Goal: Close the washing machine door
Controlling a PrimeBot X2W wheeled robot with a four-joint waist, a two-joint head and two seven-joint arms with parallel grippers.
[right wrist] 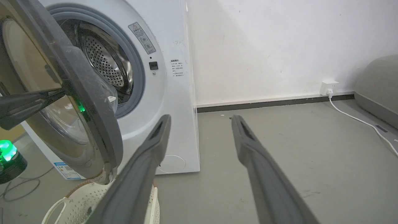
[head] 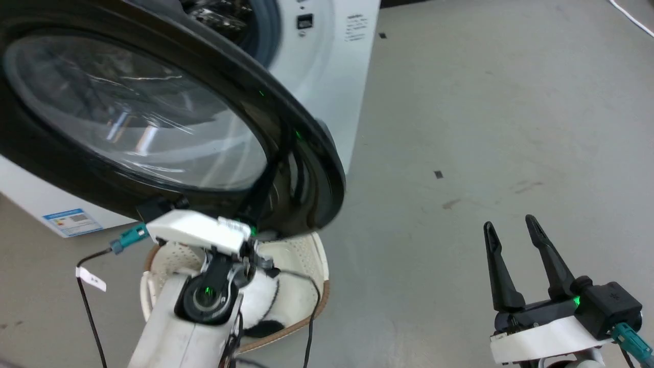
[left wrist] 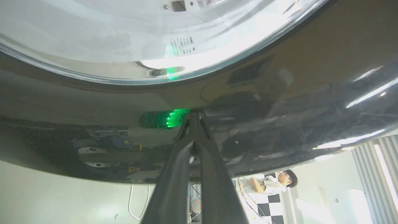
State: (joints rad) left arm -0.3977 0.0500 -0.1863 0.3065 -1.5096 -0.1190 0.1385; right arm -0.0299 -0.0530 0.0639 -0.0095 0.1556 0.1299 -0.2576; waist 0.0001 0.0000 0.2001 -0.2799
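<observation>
The washing machine door [head: 301,168] stands ajar, swung out from the front of the white washing machine [head: 332,66]. From the head view its glossy black ring and bulging glass fill the picture from 9 to 12 o'clock. In the right wrist view the door hangs at 9 o'clock, and the perforated steel drum [right wrist: 105,62] and its grey gasket [right wrist: 138,81] lie open to sight behind it.

The left pincer [left wrist: 194,116] is closed, its two dark fingers pressed together with nothing between them. Their tips touch the black outer face of the door just right of the glass. In the head view its white wrist sits at 7 o'clock, tucked under the door's lower rim.

The right pincer [head: 510,222] hangs at 4 o'clock, well apart from the door. Its fingers are spread wide and hold nothing, over bare grey floor [head: 485,128].

Under the door's lower edge a cream perforated basket [head: 311,255] rests on the floor, with a black-and-white plush [head: 263,312] inside it. A small blue sticker [head: 71,221] marks the machine's front at 8 o'clock.

In the right wrist view, a white socket [right wrist: 329,84] sits low on the wall at 3 o'clock, and a white cable [right wrist: 357,119] runs from it across the floor. A person [left wrist: 276,183] in a white top shows at 5 o'clock in the left wrist view, past the door's rim.
</observation>
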